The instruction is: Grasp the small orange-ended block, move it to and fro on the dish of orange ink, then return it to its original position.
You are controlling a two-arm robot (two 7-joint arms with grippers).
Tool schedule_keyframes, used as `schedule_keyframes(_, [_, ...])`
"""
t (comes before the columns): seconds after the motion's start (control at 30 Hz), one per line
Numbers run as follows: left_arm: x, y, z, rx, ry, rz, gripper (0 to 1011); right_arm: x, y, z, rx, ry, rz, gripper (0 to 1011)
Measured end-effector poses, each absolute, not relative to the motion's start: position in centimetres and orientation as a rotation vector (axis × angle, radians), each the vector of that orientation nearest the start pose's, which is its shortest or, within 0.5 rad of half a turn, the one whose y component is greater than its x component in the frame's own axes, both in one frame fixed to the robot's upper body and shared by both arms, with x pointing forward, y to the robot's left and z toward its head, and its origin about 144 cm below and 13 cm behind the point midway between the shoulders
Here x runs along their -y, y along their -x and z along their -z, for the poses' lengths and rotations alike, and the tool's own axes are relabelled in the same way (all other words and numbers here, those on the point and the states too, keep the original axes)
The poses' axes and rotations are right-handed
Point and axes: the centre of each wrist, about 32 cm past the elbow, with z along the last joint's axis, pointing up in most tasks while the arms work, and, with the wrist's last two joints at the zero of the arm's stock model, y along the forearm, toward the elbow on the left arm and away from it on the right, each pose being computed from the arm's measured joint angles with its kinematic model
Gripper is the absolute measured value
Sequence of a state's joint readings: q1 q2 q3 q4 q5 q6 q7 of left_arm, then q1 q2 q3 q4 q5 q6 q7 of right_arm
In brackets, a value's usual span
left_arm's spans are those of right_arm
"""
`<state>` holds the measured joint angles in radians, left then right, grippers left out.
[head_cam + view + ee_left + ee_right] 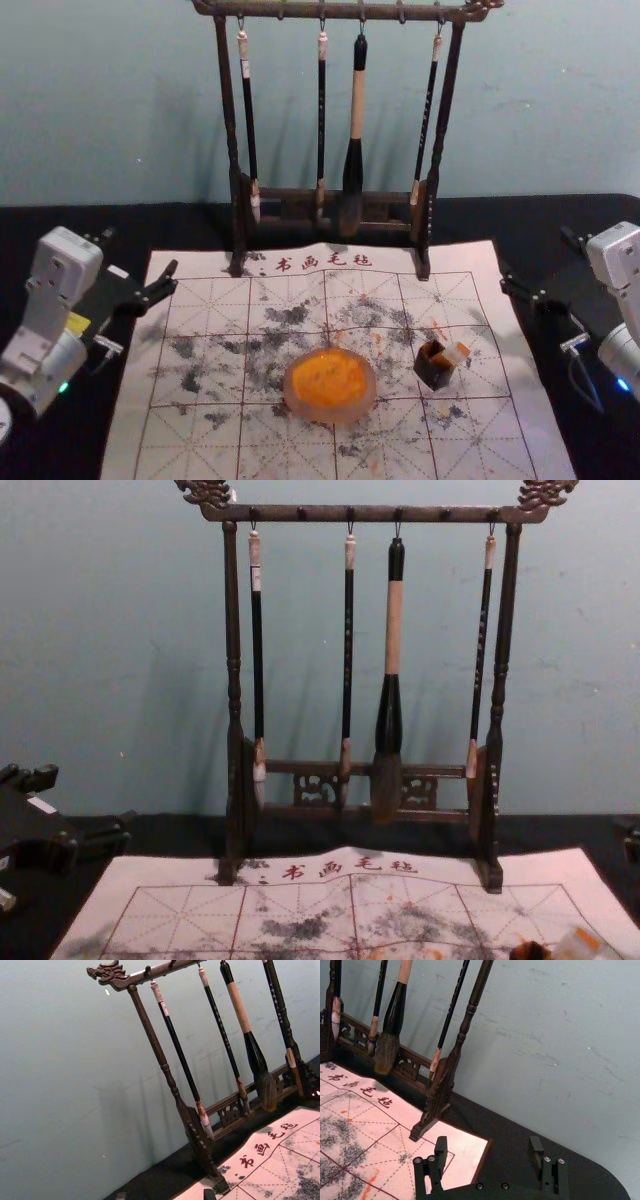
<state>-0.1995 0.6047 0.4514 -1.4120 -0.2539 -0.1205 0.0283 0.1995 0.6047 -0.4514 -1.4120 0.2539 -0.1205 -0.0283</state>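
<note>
Flanking mat, spread: left gripper, right gripper | one dish | one block | four brushes

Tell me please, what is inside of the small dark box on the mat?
An orange and pale block leans out of the dark box, toward the robot's right. Its lower end and the box's bottom are hidden by the walls.

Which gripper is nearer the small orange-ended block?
The right gripper. It hangs open by the right edge of the white mat, right of the block; the left gripper hangs open by the left edge, farther away.
</note>
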Motion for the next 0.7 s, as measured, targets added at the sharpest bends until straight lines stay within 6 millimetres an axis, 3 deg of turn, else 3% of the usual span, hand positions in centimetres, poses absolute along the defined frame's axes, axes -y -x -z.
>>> schedule_keyframes(0.7, [-30.97, -48.86, -113.98, 0.285, -0.304, -1.248, 1001, 30.97, -48.86, -113.98, 0.285, 0.304, 1.248, 1003])
